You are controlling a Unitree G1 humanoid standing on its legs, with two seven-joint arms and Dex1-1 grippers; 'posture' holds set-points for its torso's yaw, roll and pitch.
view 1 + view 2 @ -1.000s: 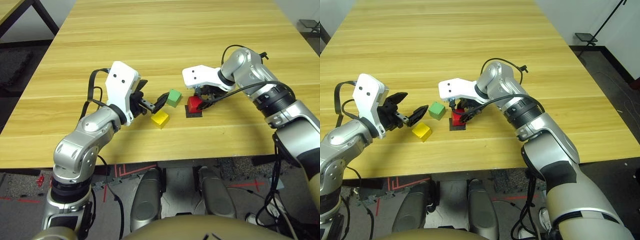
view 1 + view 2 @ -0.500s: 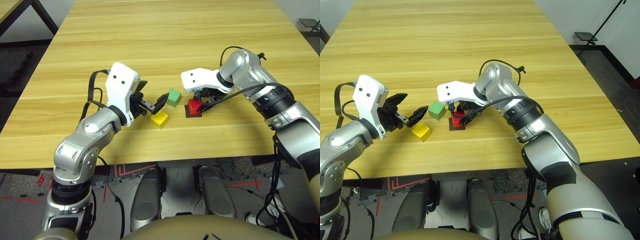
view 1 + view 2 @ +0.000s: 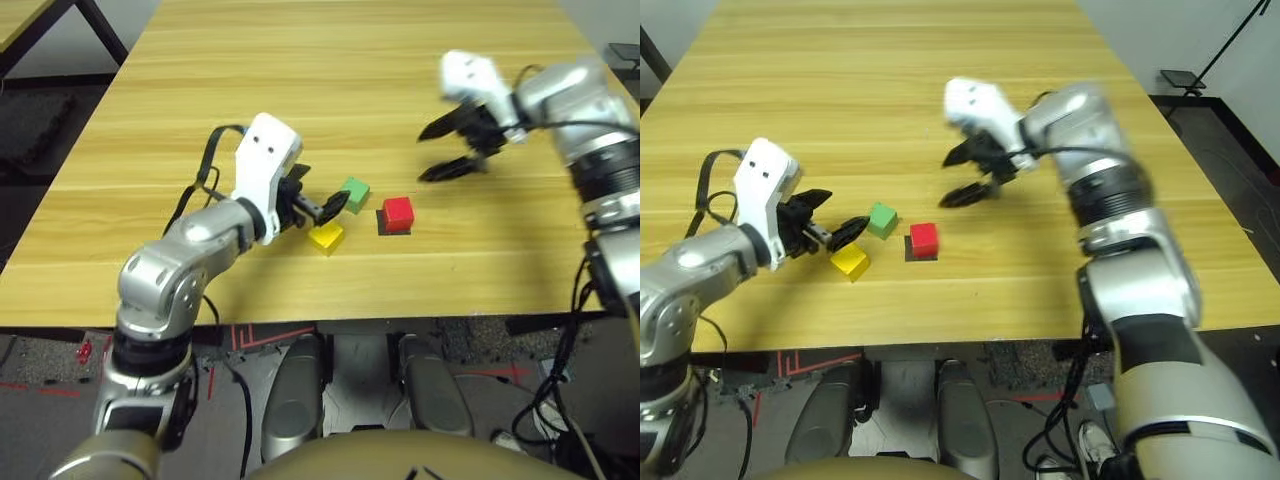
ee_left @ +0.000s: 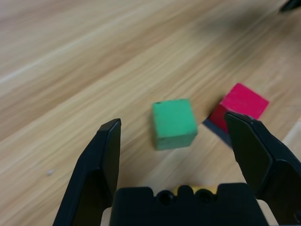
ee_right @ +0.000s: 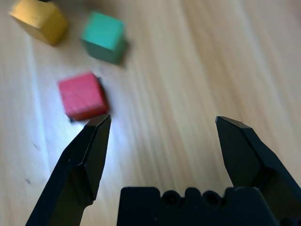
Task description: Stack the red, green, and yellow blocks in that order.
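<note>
Wooden table (image 3: 300,80) holds 3 plain cubes, red (image 3: 398,212), green (image 3: 354,194), yellow (image 3: 326,237), unstacked; both grippers' jaws spread.

My left gripper (image 3: 322,207) hangs well above the table near the green block (image 3: 354,193), on its near-left side, fingers spread wide with nothing between them, the silver forearm bent in from the left and pointing forward-right. My right gripper (image 3: 450,148) is raised well to the far right of that block, fingers also wide apart and empty, tilted down and toward it.
</note>
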